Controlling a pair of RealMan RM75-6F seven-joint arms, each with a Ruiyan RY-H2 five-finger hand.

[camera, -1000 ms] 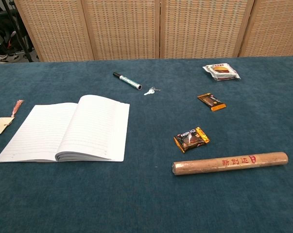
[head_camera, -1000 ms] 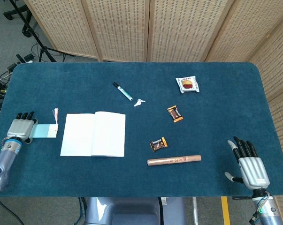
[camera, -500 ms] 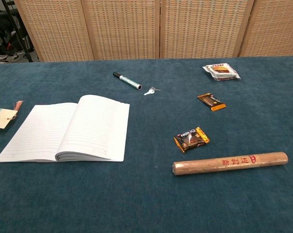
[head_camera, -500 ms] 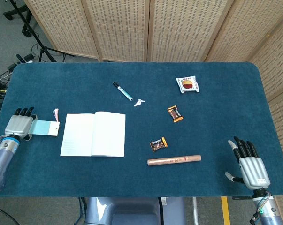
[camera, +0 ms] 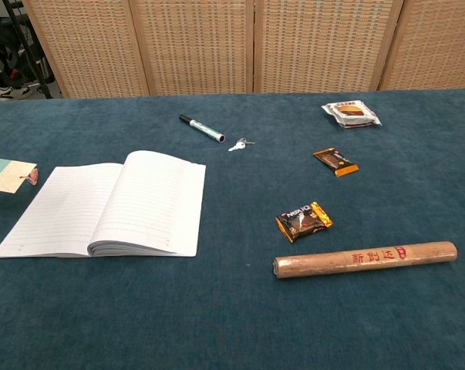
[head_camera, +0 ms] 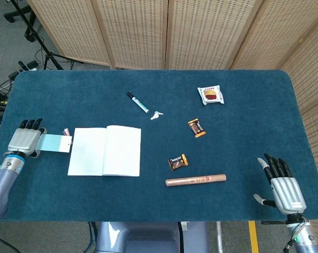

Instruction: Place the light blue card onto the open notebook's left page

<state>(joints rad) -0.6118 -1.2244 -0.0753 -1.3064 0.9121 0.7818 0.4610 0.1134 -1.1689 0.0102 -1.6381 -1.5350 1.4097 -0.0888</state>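
Your left hand (head_camera: 25,142) holds the light blue card (head_camera: 54,143) by its left end, fingers over that edge, at the table's left side. Vs half a sec ago the card has come right and a bit up — its right end, w/ the small pink tassel (head_camera: 67,132), now sits right at the open notebook (head_camera: 105,151)'s left edge, just short of overlapping it in the head view. In the chest view the card (camera: 8,173) reaches further into frame than before and looks lifted off the cloth. The left page (head_camera: 87,151) itself is bare; card isn't on it yet.

Your right hand (head_camera: 283,187) is at the near right corner of the blue table (head_camera: 253,121), fingers spread flat, holding nothing — about where it was.

Rest is unmoved: green marker (head_camera: 138,103) and a small key (head_camera: 156,115) behind the notebook, white snack pack (head_camera: 211,95) far right, two small orange-black wrappers (head_camera: 196,127) (head_camera: 177,162) mid-table, brown roll (head_camera: 195,180) nearest you.
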